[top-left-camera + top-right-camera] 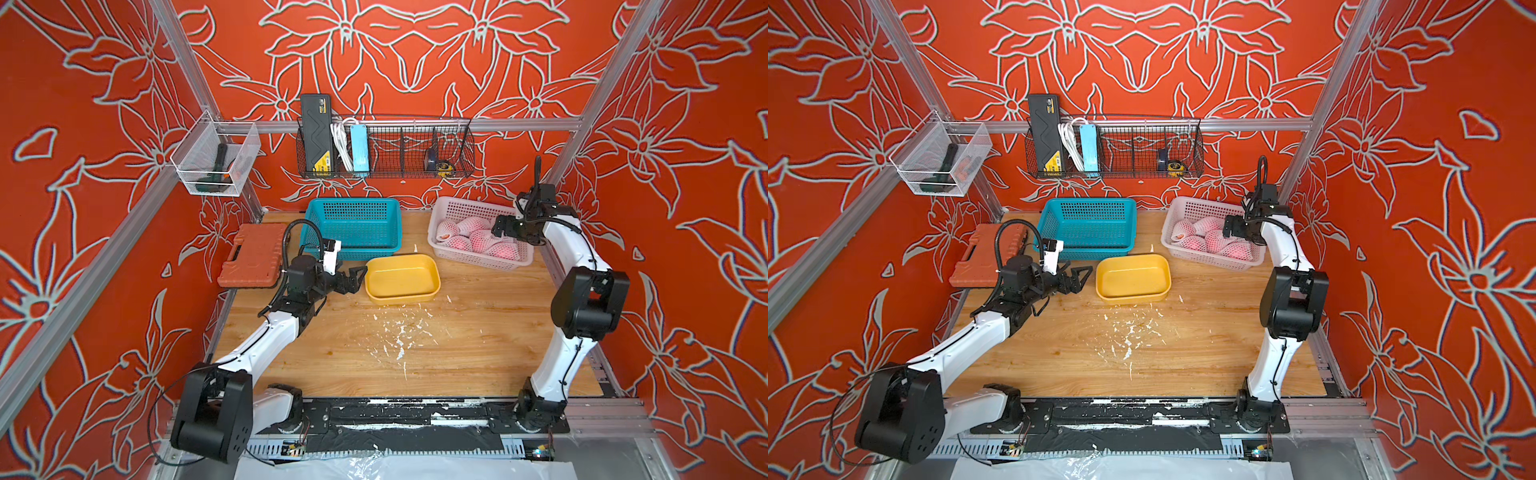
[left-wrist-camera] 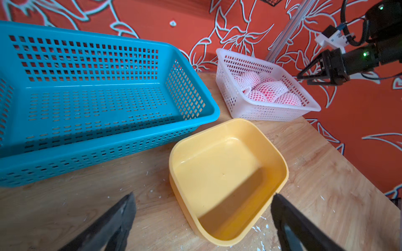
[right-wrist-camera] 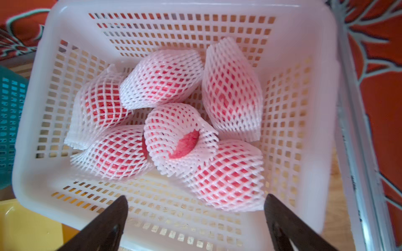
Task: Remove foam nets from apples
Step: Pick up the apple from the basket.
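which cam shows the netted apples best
Right wrist view: it looks straight into the white basket, showing all six apples in foam nets. Both top views show them small, partly behind the right gripper; left wrist, distant behind the basket wall.

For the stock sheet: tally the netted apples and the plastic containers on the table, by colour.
Apples in foam nets: 6
Blue basket: 1
White basket: 1
Yellow tub: 1
Total: 9

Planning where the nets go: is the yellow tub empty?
Empty: the rounded yellow plastic tub shows only bare floor, nothing inside.
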